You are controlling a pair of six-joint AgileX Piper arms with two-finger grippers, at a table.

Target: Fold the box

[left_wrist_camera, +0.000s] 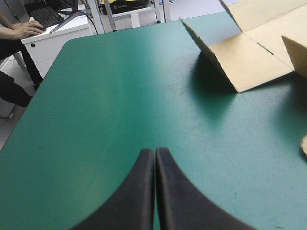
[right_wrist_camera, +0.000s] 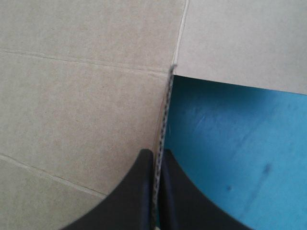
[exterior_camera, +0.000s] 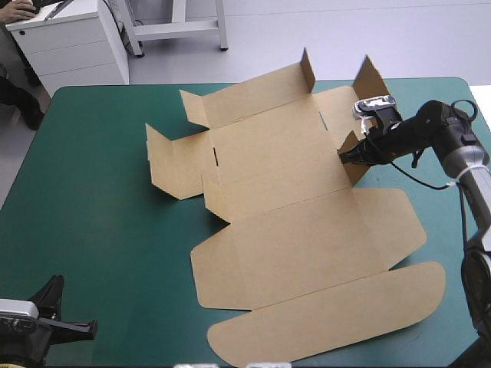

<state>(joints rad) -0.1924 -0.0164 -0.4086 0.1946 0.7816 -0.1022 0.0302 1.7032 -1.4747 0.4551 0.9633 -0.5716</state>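
The brown box [exterior_camera: 291, 207] lies as a cut sheet across the table's middle, mostly flat, with several small flaps raised along its far and left sides. My right gripper [exterior_camera: 347, 156] is at the sheet's right side, shut on a small upright flap [exterior_camera: 351, 147]. In the right wrist view that flap's thin edge [right_wrist_camera: 165, 115] runs between the black fingers [right_wrist_camera: 144, 191], with board on one side and teal-green cover on the other. My left gripper [left_wrist_camera: 155, 152] hovers shut over bare cover near the front left corner [exterior_camera: 77, 330], well clear of the box [left_wrist_camera: 244, 57].
White furniture [exterior_camera: 69, 42] stands beyond the table's far left corner. Bare teal-green cover [exterior_camera: 92, 230] stretches along the left side of the table. The rounded lid flap [exterior_camera: 337, 314] reaches close to the front edge.
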